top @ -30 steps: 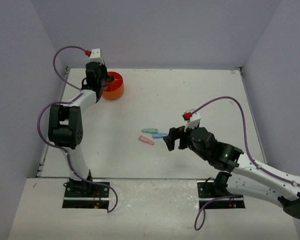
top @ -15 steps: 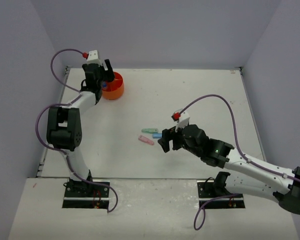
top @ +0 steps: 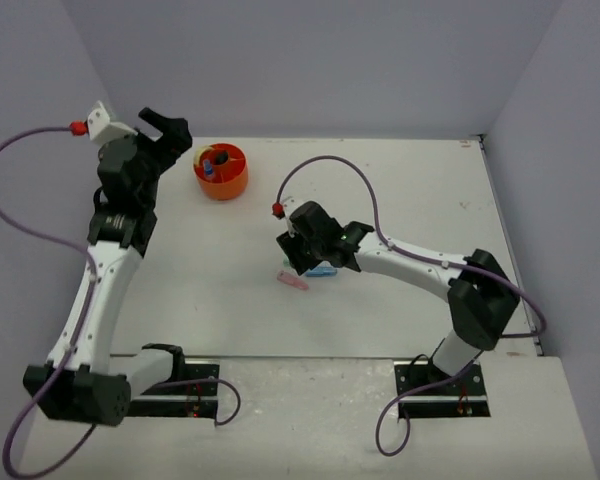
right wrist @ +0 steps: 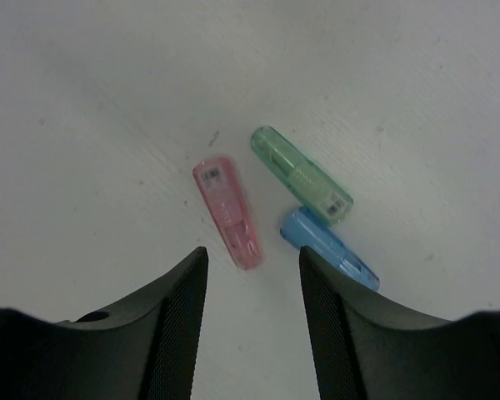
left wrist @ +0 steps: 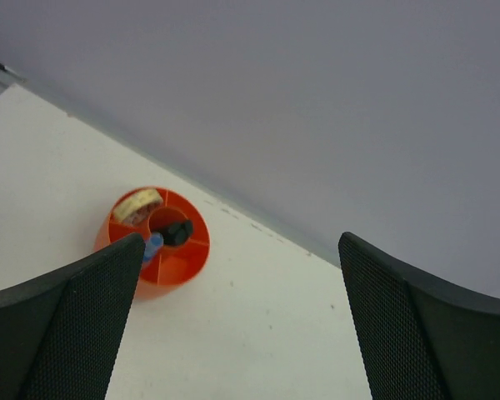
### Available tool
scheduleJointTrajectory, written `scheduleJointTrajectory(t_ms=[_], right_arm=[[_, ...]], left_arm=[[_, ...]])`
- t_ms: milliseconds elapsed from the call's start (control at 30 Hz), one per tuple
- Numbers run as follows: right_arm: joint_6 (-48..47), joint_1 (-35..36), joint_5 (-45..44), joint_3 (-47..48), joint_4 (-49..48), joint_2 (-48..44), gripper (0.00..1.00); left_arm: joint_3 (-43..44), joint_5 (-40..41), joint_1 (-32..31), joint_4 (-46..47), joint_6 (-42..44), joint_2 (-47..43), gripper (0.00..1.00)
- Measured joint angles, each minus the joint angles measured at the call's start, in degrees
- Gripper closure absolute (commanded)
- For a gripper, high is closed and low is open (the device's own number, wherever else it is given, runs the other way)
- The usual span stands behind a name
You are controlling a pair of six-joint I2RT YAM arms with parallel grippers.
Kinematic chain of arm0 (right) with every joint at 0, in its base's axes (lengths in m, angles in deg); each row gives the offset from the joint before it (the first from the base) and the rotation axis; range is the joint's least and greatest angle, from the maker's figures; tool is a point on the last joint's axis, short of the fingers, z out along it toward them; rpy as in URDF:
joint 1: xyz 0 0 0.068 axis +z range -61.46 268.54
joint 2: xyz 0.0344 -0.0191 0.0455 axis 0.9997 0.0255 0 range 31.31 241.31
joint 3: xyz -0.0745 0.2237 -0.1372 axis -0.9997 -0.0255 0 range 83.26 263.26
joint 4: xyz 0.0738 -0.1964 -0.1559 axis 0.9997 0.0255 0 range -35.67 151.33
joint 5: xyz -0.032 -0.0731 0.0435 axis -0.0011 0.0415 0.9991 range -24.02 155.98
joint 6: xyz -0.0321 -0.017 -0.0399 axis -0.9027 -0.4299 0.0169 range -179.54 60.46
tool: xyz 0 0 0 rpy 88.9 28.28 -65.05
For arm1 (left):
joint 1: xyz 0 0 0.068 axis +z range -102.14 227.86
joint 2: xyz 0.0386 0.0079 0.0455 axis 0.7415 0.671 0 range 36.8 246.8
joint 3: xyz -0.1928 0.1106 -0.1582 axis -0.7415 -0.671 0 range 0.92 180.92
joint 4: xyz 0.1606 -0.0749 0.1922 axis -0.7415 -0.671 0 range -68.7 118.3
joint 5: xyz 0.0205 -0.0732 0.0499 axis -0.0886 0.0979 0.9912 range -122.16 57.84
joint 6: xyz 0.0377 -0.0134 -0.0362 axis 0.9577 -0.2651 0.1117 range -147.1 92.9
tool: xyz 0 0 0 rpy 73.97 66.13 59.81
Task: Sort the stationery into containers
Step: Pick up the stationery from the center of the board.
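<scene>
Three pastel pieces are left out on the table [top: 410,190], as far as I can see: pink piece [right wrist: 227,212], mint piece [right wrist: 302,175], blue piece [right wrist: 329,247]. They lie close together mid-table, well apart from the orange organiser [top: 225,186] at the far left. The organiser already holds a beige band [left wrist: 137,204] in an outer compartment, something black [left wrist: 177,232] in the centre well, and a blue cap [left wrist: 154,244] just beside that. I'd judge the job mostly done, with these three to go.

My right gripper [right wrist: 252,275] hangs over the trio, fingers partly apart, gripping nothing; the pink piece's near end sits at the gap. My left gripper [left wrist: 242,246] is raised near the organiser, fingers spread wide, empty.

The pieces look like small translucent plastic capsules with rounded ends, pink and mint each carrying a printed label. Mint and blue touch or nearly touch end to end; I can't tell which.
</scene>
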Motion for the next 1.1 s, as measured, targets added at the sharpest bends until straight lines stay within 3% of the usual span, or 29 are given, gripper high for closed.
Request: scheduleJointTrajectory(t_ms=[100, 200, 533, 600, 667, 767, 900, 1000, 1100], right_arm=[[-2.8, -0.1, 0.6, 5.3, 1.6, 7.4, 0.49], [-4.7, -0.1, 1.8, 7.8, 4.0, 12.6, 0.49], [-6.1, -0.1, 4.7, 13.8, 10.3, 23.6, 0.48], [-6.3, -0.1, 5.3, 15.1, 10.6, 24.4, 0.55], [-6.4, -0.1, 6.2, 16.1, 11.2, 25.1, 0.76], [-6.5, -0.1, 6.8, 17.1, 11.9, 25.8, 0.89], [-6.3, 0.1, 7.3, 16.8, 11.7, 25.6, 0.99], [-5.5, 0.6, 7.5, 13.6, 10.5, 23.2, 1.0], [-3.4, 1.0, 8.0, 6.3, 8.0, 14.7, 1.0]], left_arm=[[-12.3, -1.6, 0.1, 0.4, -1.8, -16.3, 0.0], [-18.6, -2.6, 0.2, 0.4, -0.7, -26.0, 0.0], [-18.5, -10.5, 0.2, -9.9, 7.7, -26.1, 0.0], [-18.5, -13.0, 0.2, -10.6, 7.9, -26.7, 0.0], [-18.5, -15.0, 0.2, -10.6, 8.4, -27.4, 0.0], [-18.6, -16.8, 0.2, -10.5, 8.9, -27.6, 0.0], [-20.5, -19.5, 0.2, -9.8, 8.9, -27.1, 0.0], [-23.5, -22.9, 0.3, -8.5, 8.7, -26.3, 0.0], [-28.9, -30.8, 0.3, -3.9, 6.4, -25.9, 0.0]])
